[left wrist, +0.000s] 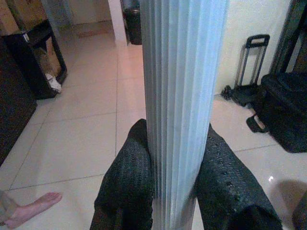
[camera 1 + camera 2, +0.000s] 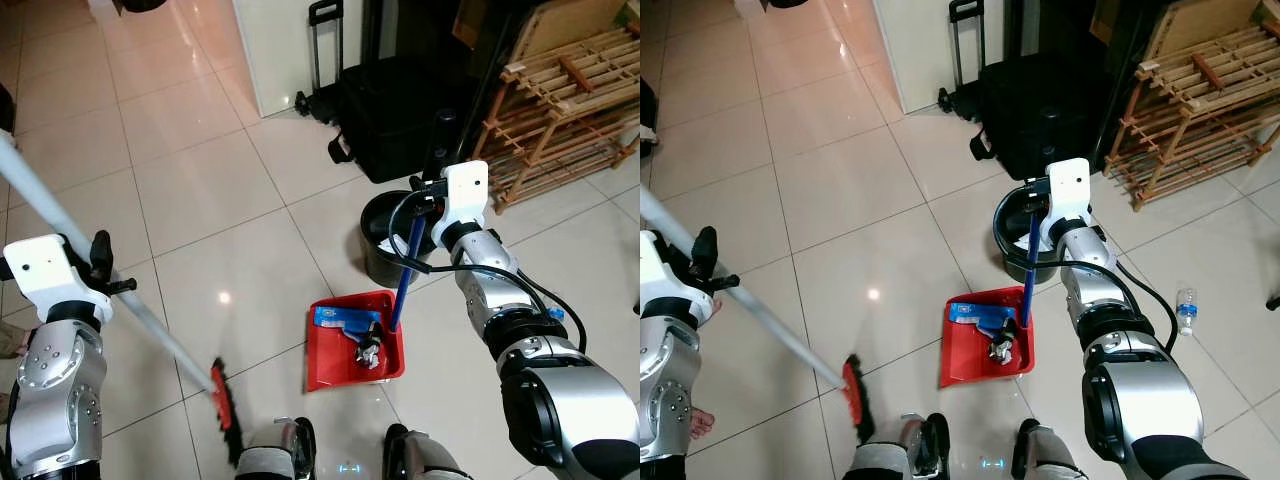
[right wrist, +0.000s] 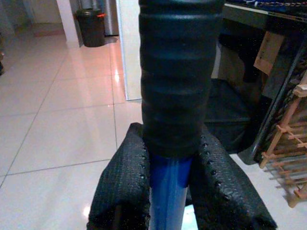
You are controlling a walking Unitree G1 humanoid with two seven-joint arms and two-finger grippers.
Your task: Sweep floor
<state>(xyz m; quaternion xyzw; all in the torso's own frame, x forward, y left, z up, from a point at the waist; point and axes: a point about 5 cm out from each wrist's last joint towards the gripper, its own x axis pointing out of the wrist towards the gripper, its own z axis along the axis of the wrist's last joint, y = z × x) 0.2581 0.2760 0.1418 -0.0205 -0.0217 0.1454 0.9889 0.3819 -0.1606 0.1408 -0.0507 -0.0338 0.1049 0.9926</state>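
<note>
On the tiled floor (image 2: 200, 180), a red dustpan (image 2: 330, 355) holding debris (image 2: 368, 350) is kept upright by its blue handle (image 2: 405, 270), pinched in the right hand (image 3: 168, 187). The broom (image 2: 222, 395) lies just left of it; its pale shaft (image 1: 180, 110) is clamped by the left hand (image 1: 180, 191). A black bin (image 2: 385, 250) stands behind the pan.

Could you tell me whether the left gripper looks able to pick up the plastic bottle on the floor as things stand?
Probably not: the left gripper is shut on the broom handle, and the bottle lies beyond the right arm.

Downward head stereo; close wrist views
</note>
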